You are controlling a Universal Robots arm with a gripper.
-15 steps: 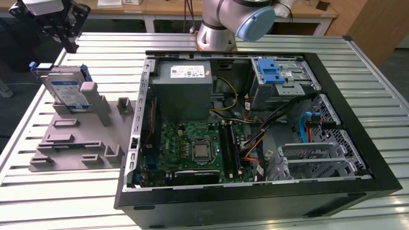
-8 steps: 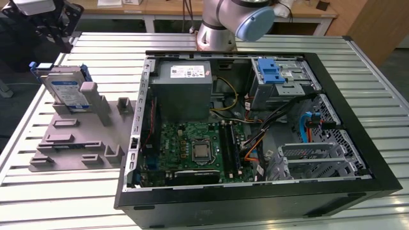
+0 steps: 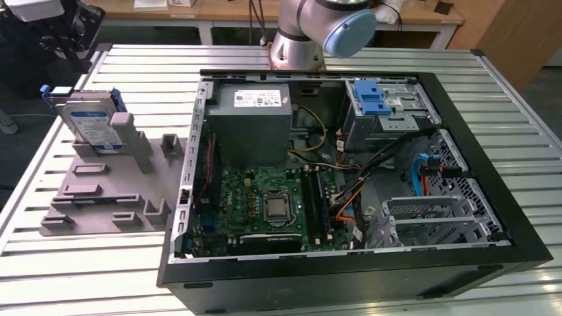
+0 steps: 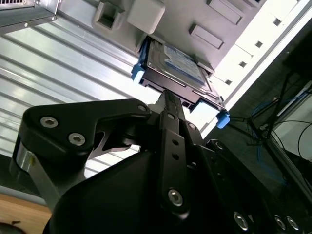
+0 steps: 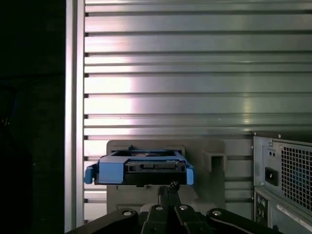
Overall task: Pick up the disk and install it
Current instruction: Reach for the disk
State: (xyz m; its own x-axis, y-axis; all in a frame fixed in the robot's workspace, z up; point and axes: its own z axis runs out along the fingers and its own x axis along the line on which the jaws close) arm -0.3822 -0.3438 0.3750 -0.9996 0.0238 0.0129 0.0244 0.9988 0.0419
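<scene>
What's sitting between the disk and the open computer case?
In the exterior view, grey fixture posts stand between the disk and the case.

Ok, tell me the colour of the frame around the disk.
Blue; the disk and its frame show best in the first wrist view.

Bright overhead light, glare bands on ribbed table [image 5: 195, 102], shadow inside computer case [image 3: 351, 280]

Disk [image 3: 92, 124] upright in stand [image 3: 101, 194] — computer case [image 3: 351, 278] alongside
</scene>
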